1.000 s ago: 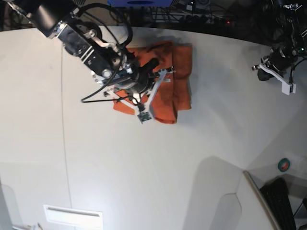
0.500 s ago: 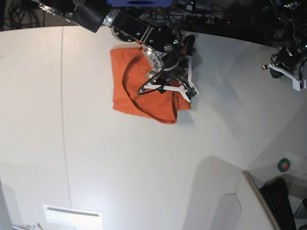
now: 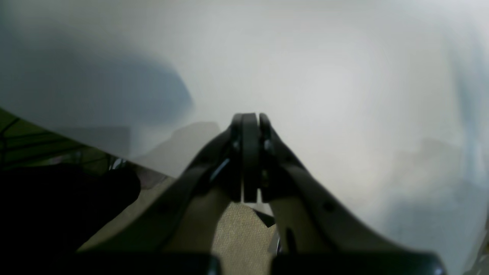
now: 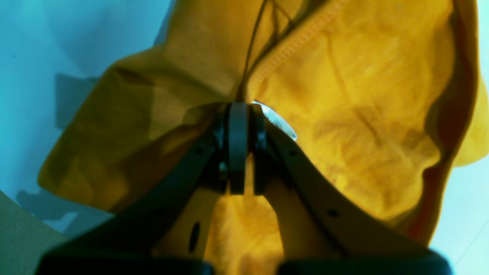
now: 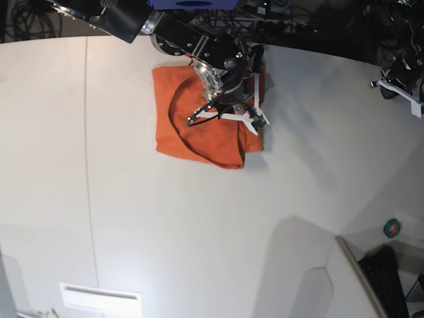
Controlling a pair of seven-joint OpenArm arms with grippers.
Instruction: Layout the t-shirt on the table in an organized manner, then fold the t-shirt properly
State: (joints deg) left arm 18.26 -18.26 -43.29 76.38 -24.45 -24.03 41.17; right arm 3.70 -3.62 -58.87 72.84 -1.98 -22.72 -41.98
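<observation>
Right hand (image 4: 238, 114) pressed together at the folded orange t-shirt (image 5: 199, 112); left hand (image 3: 250, 126) together, well apart.

In the right wrist view the right hand's two halves meet flat with no gap showing, their tips at a ribbed, stitched edge of the t-shirt; whether cloth is pinched between them cannot be told. Orange cloth spreads from the tips toward 3 o'clock and 9 o'clock. In the base view this hand (image 5: 228, 109) sits over the shirt's 3 o'clock side, and the shirt lies as a folded block at about 12 o'clock on the white surface (image 5: 199, 232). The left hand's halves are likewise together, holding nothing, over bare blurred surface (image 3: 324, 76); in the base view it (image 5: 401, 83) is at the 2 o'clock edge.
</observation>
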